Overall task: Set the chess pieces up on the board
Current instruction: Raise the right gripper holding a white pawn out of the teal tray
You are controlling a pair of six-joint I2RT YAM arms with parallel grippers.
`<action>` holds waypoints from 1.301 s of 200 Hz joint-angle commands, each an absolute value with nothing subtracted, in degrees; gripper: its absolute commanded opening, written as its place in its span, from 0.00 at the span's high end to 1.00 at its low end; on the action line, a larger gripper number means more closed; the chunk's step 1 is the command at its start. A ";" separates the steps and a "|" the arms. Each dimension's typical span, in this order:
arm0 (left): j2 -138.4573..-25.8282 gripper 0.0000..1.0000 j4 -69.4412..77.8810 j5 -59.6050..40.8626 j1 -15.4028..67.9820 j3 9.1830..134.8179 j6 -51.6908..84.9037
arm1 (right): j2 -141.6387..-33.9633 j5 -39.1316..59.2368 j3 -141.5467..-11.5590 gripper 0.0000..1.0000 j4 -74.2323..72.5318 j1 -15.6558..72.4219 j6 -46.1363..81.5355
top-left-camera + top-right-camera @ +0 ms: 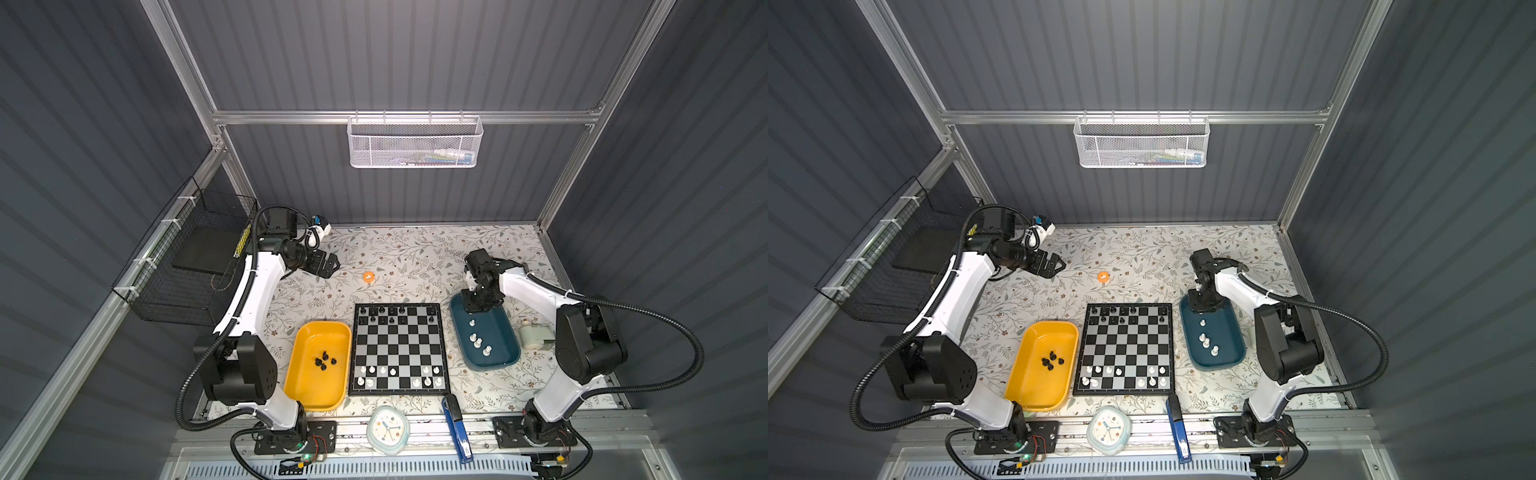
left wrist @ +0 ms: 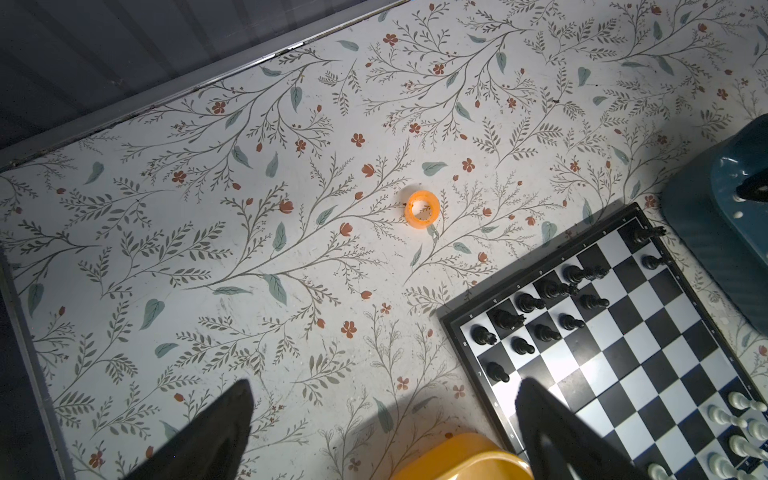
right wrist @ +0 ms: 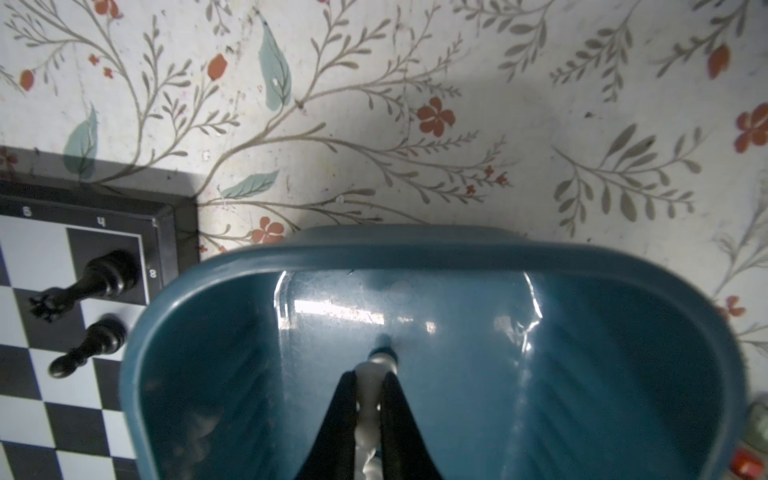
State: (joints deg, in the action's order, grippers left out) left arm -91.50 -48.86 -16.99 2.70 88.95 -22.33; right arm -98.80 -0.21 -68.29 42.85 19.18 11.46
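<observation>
1. R gripper (image 3: pixel 370 384) was clenched on tiny white plastic chessman (image 3: pixel 380 360) inside glossy teal tray (image 3: pixel 415 249); thin pinch could slip on lift.
2. Black-silver checked board (image 1: pixel 399 349) lay just beside; transit could topple placed pcs (image 1: pixel 372 311).
3. L gripper (image 2: pixel 384 384) hung released, empty.

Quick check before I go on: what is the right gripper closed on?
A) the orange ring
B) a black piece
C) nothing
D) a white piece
D: the right wrist view shows a white piece pinched between the jaws of the right gripper, down in the teal tray.
</observation>
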 commanded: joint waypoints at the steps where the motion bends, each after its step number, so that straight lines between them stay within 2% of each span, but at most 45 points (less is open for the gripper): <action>1: -90.18 0.00 -50.54 -16.71 2.99 89.38 -23.54 | -96.73 0.01 -69.38 0.85 45.07 19.42 10.99; 131: -89.65 0.00 -50.25 -17.86 2.99 89.08 -23.28 | -92.94 -0.33 -69.12 0.85 48.32 19.89 10.43; 260: -89.74 0.01 -49.90 -18.19 2.99 88.86 -23.07 | -90.99 -1.68 -72.67 0.85 53.09 27.57 12.91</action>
